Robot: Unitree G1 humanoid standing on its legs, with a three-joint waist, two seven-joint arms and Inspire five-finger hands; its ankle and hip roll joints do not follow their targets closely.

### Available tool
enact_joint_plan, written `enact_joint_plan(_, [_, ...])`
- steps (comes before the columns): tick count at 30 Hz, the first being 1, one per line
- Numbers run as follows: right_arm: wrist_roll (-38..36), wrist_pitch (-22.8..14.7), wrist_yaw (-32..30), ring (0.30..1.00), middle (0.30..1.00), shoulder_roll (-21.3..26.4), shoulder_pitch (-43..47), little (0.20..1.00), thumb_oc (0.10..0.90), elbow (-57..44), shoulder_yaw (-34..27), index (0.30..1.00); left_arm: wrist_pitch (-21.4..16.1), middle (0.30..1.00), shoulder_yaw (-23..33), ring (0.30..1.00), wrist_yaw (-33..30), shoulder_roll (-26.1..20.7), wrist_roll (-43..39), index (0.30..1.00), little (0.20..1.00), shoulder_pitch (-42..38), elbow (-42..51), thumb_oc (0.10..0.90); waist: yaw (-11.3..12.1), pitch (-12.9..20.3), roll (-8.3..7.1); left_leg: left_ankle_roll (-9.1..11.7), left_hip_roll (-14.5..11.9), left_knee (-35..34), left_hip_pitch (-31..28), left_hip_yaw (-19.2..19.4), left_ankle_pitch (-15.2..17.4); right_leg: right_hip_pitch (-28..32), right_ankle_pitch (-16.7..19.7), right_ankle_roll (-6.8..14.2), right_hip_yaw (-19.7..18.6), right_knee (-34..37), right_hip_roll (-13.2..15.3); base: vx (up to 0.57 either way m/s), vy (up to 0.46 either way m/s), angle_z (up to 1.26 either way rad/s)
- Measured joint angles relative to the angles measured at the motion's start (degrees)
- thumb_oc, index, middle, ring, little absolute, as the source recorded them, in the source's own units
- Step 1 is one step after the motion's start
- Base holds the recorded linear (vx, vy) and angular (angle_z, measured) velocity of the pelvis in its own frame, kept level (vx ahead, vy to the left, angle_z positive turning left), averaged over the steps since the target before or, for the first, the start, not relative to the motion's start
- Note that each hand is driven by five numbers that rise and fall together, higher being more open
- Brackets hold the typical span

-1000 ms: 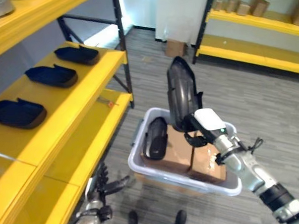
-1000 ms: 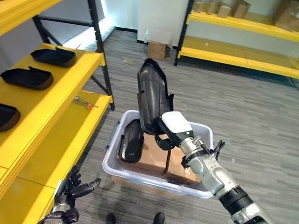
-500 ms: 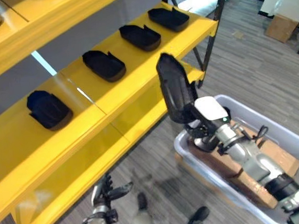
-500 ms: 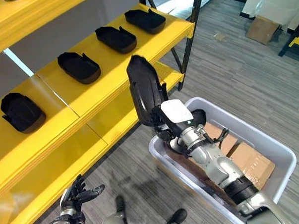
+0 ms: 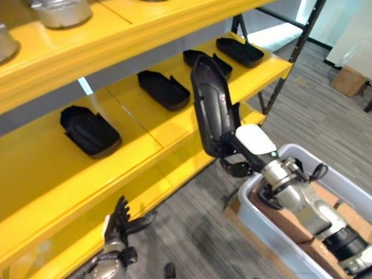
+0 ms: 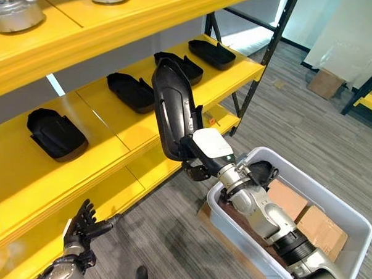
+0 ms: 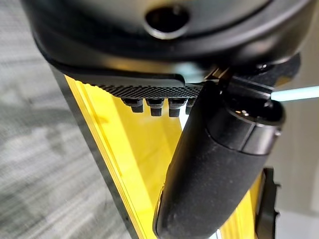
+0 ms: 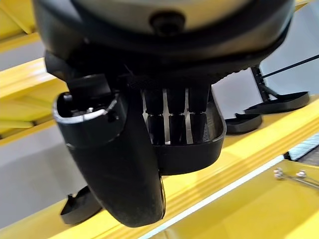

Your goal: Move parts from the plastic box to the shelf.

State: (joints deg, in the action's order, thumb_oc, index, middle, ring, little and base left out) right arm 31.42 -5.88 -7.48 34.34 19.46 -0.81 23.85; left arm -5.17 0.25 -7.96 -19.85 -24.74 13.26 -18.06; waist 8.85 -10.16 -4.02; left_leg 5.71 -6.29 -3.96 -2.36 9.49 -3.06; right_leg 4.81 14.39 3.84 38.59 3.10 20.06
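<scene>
Part (image 6: 172,109): long black moulded shell, held upright in right robot hand (image 6: 206,156), fingers curled round its lower end w/ thumb on the near side (right wrist view shows fingers wrapped on the part's rim). It hangs in the air in front of the shelf (image 6: 143,138), above the box (image 6: 339,256) edge, not touching either.

Step, as I read it: carry phase, part lifted out and brought up to the middle shelf level; placing not yet done. Four like parts lie flat in a row on that shelf, e.g. one at far left (image 6: 56,133), one mid (image 6: 131,92). There's a bare stretch left of the far-left one, prob. the drop spot. Next move needs: tip part from upright to flat, reach fwd over shelf lip, keep clear of neighbours, set down, then let go.

Right arm reaches up and fwd from lower right, wrist cocked. Left robot hand (image 6: 84,221) low by the bottom shelf edge, fingers spread, holding nothing, idle. Box has cardboard (image 6: 313,223) inside.
</scene>
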Motion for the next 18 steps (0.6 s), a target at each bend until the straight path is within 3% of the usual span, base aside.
enact_joint_plan(3, [0.08, 0.26, 0.16, 0.300, 0.300, 0.04, 0.00, 0.300, 0.400, 0.00, -0.03, 0.300, 0.07, 1.000, -0.03, 1.000, 0.99, 0.46, 0.79, 1.000, 1.000, 1.36, 0.02, 0.900, 0.66, 0.08, -0.14, -0.42, 0.99, 0.37, 0.31, -0.65, -0.05, 0.64, 0.00, 0.00, 0.21, 0.47, 0.84, -0.03, 0.158, 0.15])
enact_joint_plan(7, [2.31, 0.77, 0.89, 0.300, 0.300, -0.20, -1.08, 0.300, 0.400, 0.00, -0.17, 0.300, 0.10, 1.000, -0.01, 1.000, 2.00, 0.46, 1.41, 1.000, 1.000, 1.49, 0.02, 0.900, 1.00, 1.24, -1.87, -1.93, 3.72, 3.46, 3.36, -3.46, 0.66, 1.78, 0.32, -0.02, 1.67, 0.76, 3.33, -0.02, 0.197, 0.39])
enact_joint_plan(13, [4.38, 0.61, 2.26, 0.300, 0.300, -0.65, -2.28, 0.300, 0.400, -0.01, -0.17, 0.300, 0.13, 1.000, 0.27, 1.000, 2.40, 0.10, 3.23, 1.000, 1.000, 1.23, 0.09, 0.900, 0.67, 1.59, -2.73, -4.44, 6.16, 5.83, 5.31, -4.45, 1.97, 1.00, 7.09, -0.93, 0.81, -1.12, 6.34, 0.00, 0.165, 0.19])
enact_joint_plan(14, [4.39, 0.61, 2.54, 0.300, 0.300, -0.59, -2.43, 0.300, 0.400, -0.02, -0.20, 0.300, 0.20, 1.000, 0.25, 1.000, 2.41, -0.21, 3.34, 1.000, 1.000, 1.12, 0.07, 0.900, 0.38, 1.58, -2.63, -5.19, 6.43, 6.39, 6.10, -5.05, 2.01, 0.35, 8.02, -0.91, -0.98, -2.82, 7.18, -0.09, 0.168, 0.37])
enact_joint_plan(15, [4.40, 0.68, 2.57, 0.300, 0.300, -0.49, -2.83, 0.300, 0.400, -0.04, -0.20, 0.300, 0.21, 1.000, 0.12, 1.000, 2.51, -0.75, 3.70, 1.000, 1.000, 0.88, 0.06, 0.900, -0.91, 1.53, -2.45, -5.97, 6.85, 6.69, 6.43, -6.48, 1.83, -0.46, 9.14, -1.32, -5.46, -5.43, 8.00, -0.10, 0.112, 0.46])
enact_joint_plan(16, [4.40, 0.64, 2.64, 0.300, 0.300, -0.47, -3.31, 0.300, 0.400, -0.09, -0.23, 0.300, 0.20, 1.000, -0.27, 1.000, 2.39, -1.39, 3.71, 1.000, 1.000, 0.69, 0.15, 0.900, -1.49, 1.45, -2.11, -6.88, 6.74, 6.24, 5.92, -6.98, 1.20, -2.19, 9.29, -0.44, -9.05, -7.19, 7.84, -0.07, 0.133, 0.29])
enact_joint_plan(17, [4.40, 0.12, 2.81, 0.300, 0.300, -0.45, -3.30, 0.300, 0.400, 0.00, -0.13, 0.300, 0.10, 1.000, -0.27, 1.000, 2.11, -1.93, 3.70, 1.000, 1.000, 0.42, -0.02, 0.900, -1.39, 1.22, -1.77, -7.62, 5.97, 5.64, 5.94, -7.16, 0.38, -4.92, 3.54, 1.49, -16.70, -10.99, 6.27, 0.03, 0.027, 0.16])
enact_joint_plan(18, [4.41, -0.09, 2.78, 0.300, 0.300, -0.74, -3.82, 0.300, 0.400, 0.02, -0.14, 0.300, 0.12, 1.000, -0.35, 1.000, 1.94, -2.66, 3.69, 1.000, 1.000, -0.16, -0.71, 0.900, -2.13, 0.94, -1.11, -7.85, 5.56, 5.32, 6.16, -8.13, -0.11, -5.89, -2.08, 3.13, -24.93, -13.06, 2.59, 0.07, 0.032, 0.15])
